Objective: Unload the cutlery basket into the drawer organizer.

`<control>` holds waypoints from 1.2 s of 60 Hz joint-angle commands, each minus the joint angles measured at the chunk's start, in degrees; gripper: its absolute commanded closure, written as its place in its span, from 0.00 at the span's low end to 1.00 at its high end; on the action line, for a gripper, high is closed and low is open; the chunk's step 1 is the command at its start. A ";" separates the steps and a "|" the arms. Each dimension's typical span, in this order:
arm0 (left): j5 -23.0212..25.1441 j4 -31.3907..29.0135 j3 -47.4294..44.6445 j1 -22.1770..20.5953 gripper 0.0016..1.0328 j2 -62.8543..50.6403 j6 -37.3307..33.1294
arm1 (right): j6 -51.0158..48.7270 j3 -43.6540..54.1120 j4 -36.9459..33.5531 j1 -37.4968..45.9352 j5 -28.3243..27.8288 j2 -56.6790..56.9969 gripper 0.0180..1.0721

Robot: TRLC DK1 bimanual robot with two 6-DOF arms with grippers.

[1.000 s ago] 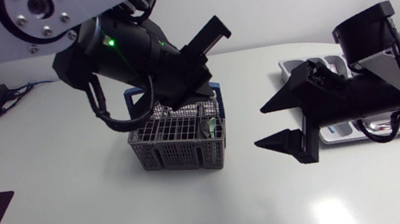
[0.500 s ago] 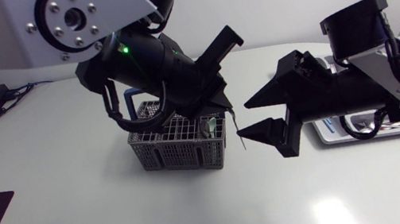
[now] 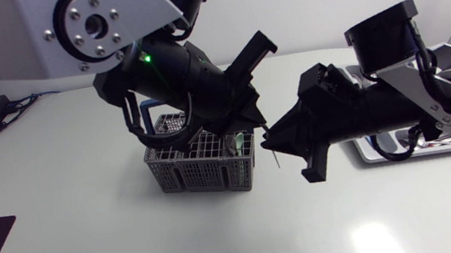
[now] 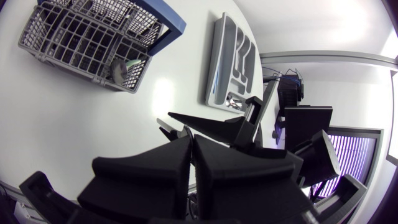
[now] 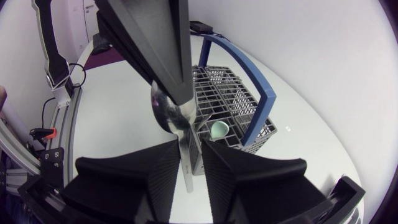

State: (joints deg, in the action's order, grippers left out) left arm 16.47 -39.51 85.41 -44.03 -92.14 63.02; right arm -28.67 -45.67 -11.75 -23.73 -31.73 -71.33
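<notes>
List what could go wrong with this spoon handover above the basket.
1. The left gripper and right gripper will both clamp the spoon; if either arm pulls before one releases, it may twist or slip.
2. The right gripper is closing on only the thin handle; a dropped spoon could hit the cutlery basket rim or the table.

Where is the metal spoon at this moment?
Mid-air between the arms, just beside the grey mesh cutlery basket: in the right wrist view the shiny metal spoon hangs bowl-up, clamped in the left claw, handle towards the right claw.
</notes>
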 commanded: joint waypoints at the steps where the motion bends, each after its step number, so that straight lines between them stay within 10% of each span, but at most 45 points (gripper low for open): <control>1: 1.20 0.22 0.90 0.00 0.96 -0.76 1.31 | 1.33 -1.35 0.50 -0.71 0.08 -1.27 0.91; 29: 1.46 0.22 0.55 0.17 0.94 -0.50 1.31 | 1.68 -1.79 -0.38 -0.36 -0.09 -1.79 0.94; 51: 2.87 2.59 1.08 2.90 0.12 0.91 1.66 | -0.60 -2.49 -4.51 2.19 -1.59 -1.00 0.94; 72: 2.52 2.50 1.78 8.17 0.05 1.35 0.17 | -13.87 -4.25 -15.23 12.30 -4.31 -2.41 0.94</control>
State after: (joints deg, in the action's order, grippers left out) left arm 19.03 -36.56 85.73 -37.41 -92.01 63.20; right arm -37.60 -48.31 -24.75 -14.46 -35.20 -72.20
